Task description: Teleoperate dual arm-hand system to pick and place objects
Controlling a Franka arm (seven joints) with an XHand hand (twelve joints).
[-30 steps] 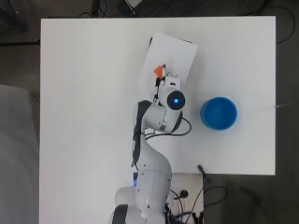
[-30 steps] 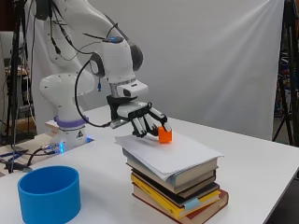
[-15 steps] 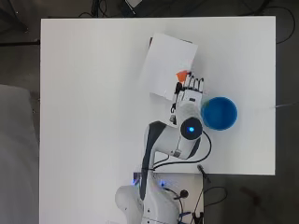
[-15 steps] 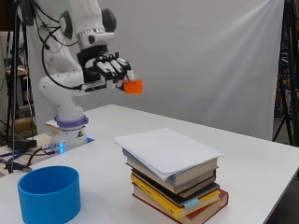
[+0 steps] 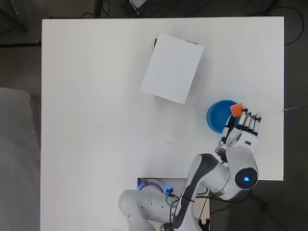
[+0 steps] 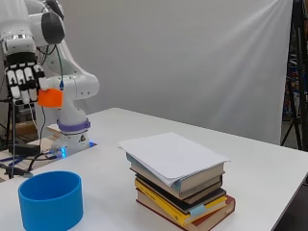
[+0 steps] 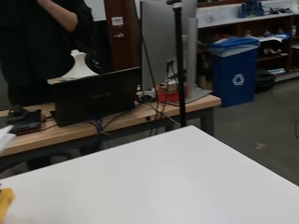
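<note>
Overhead view: my hand [image 5: 245, 130] sits at the near right part of the bench [image 5: 96, 120], fingers pointing up the view, with the orange block [image 5: 235, 109] at the fingertips.
Block over cup: from above, the block lies over the right edge of the blue cup [image 5: 220, 116], not over its centre; the cup's middle is just to the left of the block.
Side view: my hand [image 6: 24, 82] is held high, well above the blue cup [image 6: 50, 199], and the orange block [image 6: 50, 97] hangs at the lower edge of the fingers.
Hand state: fingers curled down over the block, pinching it against the thumb side; the thumb itself I cannot make out.
Block attitude: a flat face toward the side camera, edges roughly level; no long axis that I can tell.
Next move, my judgement: shift a little left toward the cup's centre, then lower before letting go; released here it could clip the rim.
Other things: the stack of books [image 6: 180, 192] with the white sheet [image 5: 172, 67] on top stands well apart, out of my path.
Wrist view: only the bench and room behind; neither block nor cup shows.
</note>
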